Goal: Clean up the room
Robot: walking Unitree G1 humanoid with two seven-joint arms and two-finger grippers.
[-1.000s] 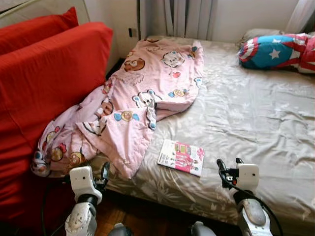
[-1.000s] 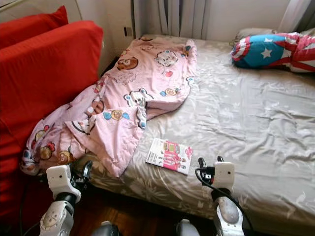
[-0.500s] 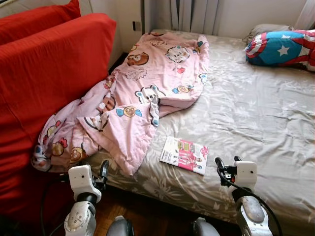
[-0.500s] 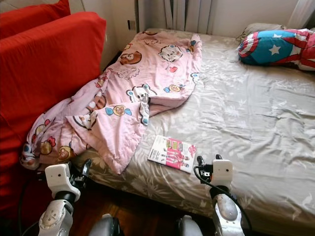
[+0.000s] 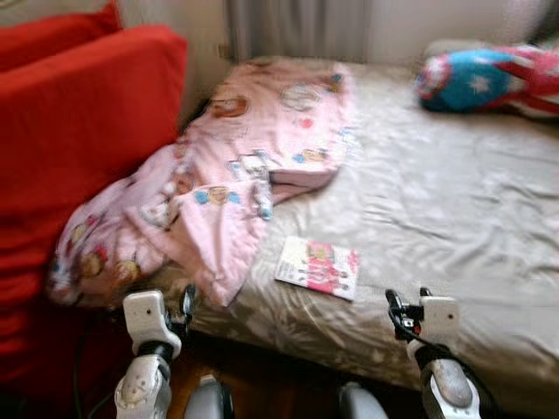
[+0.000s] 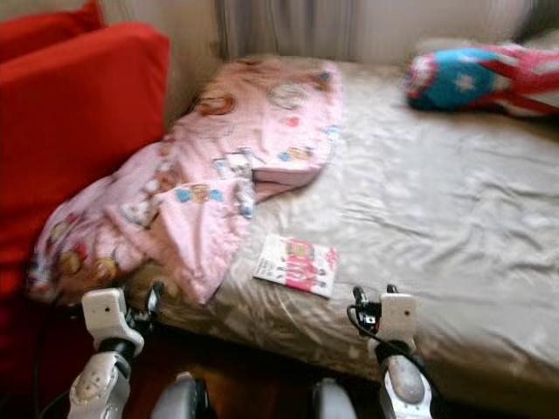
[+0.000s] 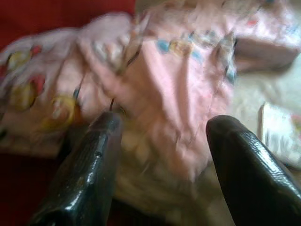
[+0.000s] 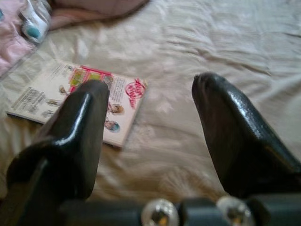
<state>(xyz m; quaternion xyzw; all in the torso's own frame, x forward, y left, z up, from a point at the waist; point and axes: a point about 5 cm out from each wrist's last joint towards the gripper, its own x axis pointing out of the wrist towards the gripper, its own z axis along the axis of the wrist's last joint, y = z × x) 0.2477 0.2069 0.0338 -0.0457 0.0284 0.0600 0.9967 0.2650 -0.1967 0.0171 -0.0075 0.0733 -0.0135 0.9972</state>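
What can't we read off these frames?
- Magazine cover text: eye views blurred by motion; in the right wrist view, a finger covers part.
- Pillow: cut off by the right edge.
- Blanket lower end: hangs off the bed, beside the red sofa.

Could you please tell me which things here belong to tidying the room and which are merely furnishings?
For tidying:
- crumpled pink cartoon-print blanket, spilling off the bed's left edge
- thin pink-and-white booklet, flat near the front edge

Merely furnishings:
- grey floral bed sheet
- red sofa cushions
- blue star-patterned pillow
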